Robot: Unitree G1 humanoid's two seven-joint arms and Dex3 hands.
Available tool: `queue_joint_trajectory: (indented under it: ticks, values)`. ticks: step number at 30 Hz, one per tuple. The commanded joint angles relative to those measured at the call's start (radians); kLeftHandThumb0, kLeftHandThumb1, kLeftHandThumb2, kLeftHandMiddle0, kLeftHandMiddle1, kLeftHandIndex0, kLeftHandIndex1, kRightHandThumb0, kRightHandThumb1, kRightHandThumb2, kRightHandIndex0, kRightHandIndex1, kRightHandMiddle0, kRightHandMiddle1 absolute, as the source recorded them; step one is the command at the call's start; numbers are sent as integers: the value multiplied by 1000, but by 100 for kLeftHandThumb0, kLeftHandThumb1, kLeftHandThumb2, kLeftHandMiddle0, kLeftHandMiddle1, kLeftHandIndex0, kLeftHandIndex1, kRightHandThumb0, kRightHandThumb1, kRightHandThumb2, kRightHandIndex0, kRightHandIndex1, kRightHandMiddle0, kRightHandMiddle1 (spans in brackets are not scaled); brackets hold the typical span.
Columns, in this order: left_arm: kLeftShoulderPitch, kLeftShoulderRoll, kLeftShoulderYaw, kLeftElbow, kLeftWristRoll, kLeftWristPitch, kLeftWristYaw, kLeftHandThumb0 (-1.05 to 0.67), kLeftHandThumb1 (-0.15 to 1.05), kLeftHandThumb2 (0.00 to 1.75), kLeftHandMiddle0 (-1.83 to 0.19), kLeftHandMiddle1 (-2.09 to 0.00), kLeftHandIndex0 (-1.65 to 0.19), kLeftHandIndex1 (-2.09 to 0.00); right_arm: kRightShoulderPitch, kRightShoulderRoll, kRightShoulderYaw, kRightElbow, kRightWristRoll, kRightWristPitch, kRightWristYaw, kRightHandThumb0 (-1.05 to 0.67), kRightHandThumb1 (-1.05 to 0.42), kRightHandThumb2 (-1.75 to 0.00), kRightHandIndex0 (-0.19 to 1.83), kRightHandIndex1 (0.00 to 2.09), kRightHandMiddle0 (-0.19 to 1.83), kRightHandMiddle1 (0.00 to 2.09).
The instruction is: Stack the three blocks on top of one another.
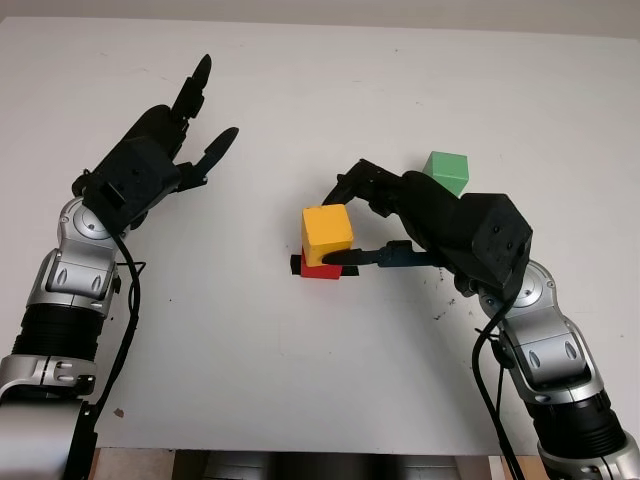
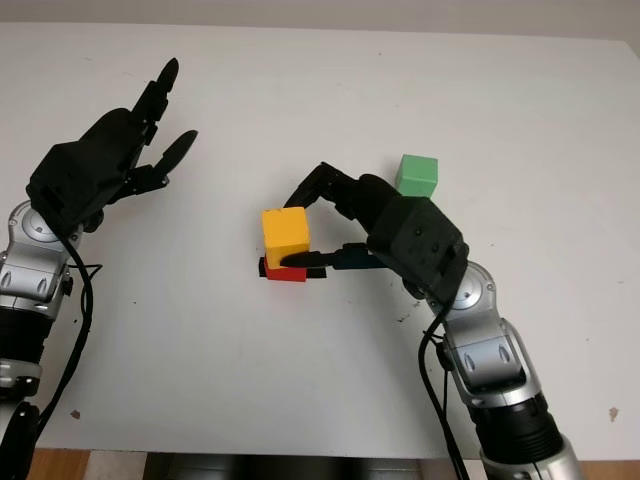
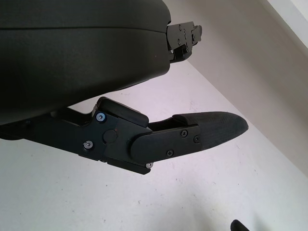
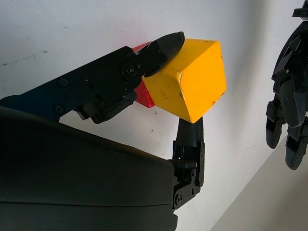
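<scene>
**Yellow block held on top of the red block**

A white tabletop seen from above. Near its middle, the robot's black three-fingered right hand grips a yellow cube-shaped block — one finger pressed to its near side, others reaching round the far side. The yellow cube sits on top of a red cube-shaped block, of which just a sliver peeks out beneath. A green cube-shaped block stands alone on the table, behind the right hand and near it. The black left hand is open and holds nothing — raised over the table's left side, well apart from the blocks.
</scene>
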Motion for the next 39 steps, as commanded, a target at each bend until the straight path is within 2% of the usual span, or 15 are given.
queue_joint_trajectory:
  ticks: [1, 15, 37, 39]
  values:
    - [7, 7, 1, -13, -5, -12, -4, -82, 105, 61, 19, 0, 19, -1, 19, -7, -4, -19, -8, -14, -4, -42, -96, -6, 19, 5, 30, 159]
    - [5, 7, 1, -12, -9, -16, -13, -80, 105, 60, 19, 0, 19, -1, 38, 11, 3, -25, -58, -26, -38, -43, -97, -6, 20, 6, 29, 153]
    - [12, 13, 4, -13, -6, -19, -17, -80, 105, 60, 19, 0, 19, 0, 40, 34, 4, -6, -34, -44, -32, -43, -94, -5, 23, 6, 35, 152]
    - [11, 14, 3, -11, -5, -23, -17, -80, 105, 60, 19, 0, 19, 0, 41, 38, 3, 0, -29, -52, -31, -45, -93, -5, 20, 5, 25, 146]
